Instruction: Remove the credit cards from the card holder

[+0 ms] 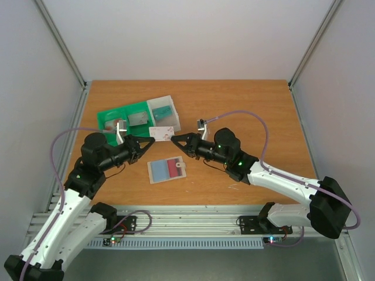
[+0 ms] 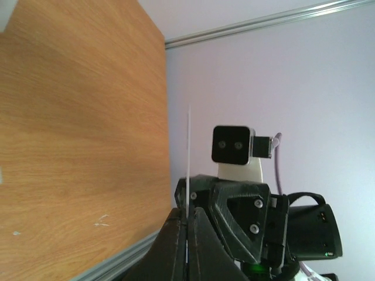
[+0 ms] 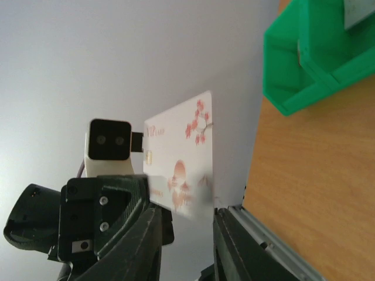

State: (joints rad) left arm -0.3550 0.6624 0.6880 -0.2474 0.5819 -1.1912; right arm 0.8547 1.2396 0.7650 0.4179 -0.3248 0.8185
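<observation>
One credit card (image 1: 161, 133), thin stiff white plastic with red print, hangs in the air between the arms, long axis left-right. The left gripper (image 1: 150, 139) is clamped on its near end. The right gripper (image 1: 174, 138) is at the other end, jaws apart. The flat blue-grey card holder (image 1: 157, 171) lies open on the table (image 1: 246, 111) below, with a red card (image 1: 173, 169) inside.

1. The top external view is bright and evenly lit with diffuse light. There is no glare on the tabletop (image 1: 252, 111).
2. Shadows there are soft and faint, and they hug the underside of the right arm (image 1: 275, 178).
3. Small green lights (image 1: 239, 158) glow sharply on that arm.
4. In the left wrist view the wood grain is crisp. The left gripper (image 2: 186, 212), close to the lens, is dark and soft-edged, and the white card (image 2: 188, 152) is a thin bright line.
5. In the right wrist view the card's upper print is sharp. Its lower corner blurs near the right gripper (image 3: 187, 213).
</observation>
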